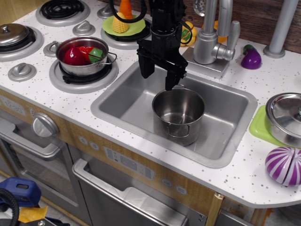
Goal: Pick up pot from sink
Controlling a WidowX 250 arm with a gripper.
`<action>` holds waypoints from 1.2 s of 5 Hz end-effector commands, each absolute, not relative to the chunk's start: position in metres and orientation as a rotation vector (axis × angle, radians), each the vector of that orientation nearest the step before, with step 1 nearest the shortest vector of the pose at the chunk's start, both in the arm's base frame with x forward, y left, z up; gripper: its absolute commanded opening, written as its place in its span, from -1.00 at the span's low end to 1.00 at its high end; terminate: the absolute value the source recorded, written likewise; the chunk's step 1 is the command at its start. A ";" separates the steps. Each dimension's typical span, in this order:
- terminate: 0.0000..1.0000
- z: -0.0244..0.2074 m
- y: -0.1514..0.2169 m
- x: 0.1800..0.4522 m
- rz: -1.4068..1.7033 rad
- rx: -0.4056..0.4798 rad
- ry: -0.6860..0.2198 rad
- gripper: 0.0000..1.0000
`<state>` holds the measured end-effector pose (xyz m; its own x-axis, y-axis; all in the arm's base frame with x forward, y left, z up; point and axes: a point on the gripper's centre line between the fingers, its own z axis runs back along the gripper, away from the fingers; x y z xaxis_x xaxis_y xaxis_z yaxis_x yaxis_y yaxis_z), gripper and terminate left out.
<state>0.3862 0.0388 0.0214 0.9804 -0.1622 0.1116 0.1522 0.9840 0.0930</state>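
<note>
A shiny steel pot (178, 115) stands upright and empty in the steel sink (127, 101), right of its middle, with one handle facing the front. My black gripper (158, 75) hangs open just above the sink, at the pot's back left rim. One finger (170, 81) is right at the pot's rim, the other (145, 68) is to the left of the pot. It holds nothing.
A second pot (84, 56) with toy vegetables sits on the burner to the left. The faucet (214, 35) stands behind the sink. A toy eggplant (251, 57), a lid on a green plate (287, 115) and a purple striped toy (283, 165) are on the right.
</note>
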 end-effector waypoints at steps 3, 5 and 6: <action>-1.00 -0.013 0.054 0.385 -0.157 0.013 -0.224 1.00; -1.00 -0.022 0.057 0.392 -0.108 -0.090 -0.268 -1.00; -1.00 -0.013 0.050 0.391 -0.081 -0.073 -0.265 -1.00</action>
<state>0.3754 0.0457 -0.0375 0.9868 -0.0588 0.1510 0.0710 0.9945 -0.0771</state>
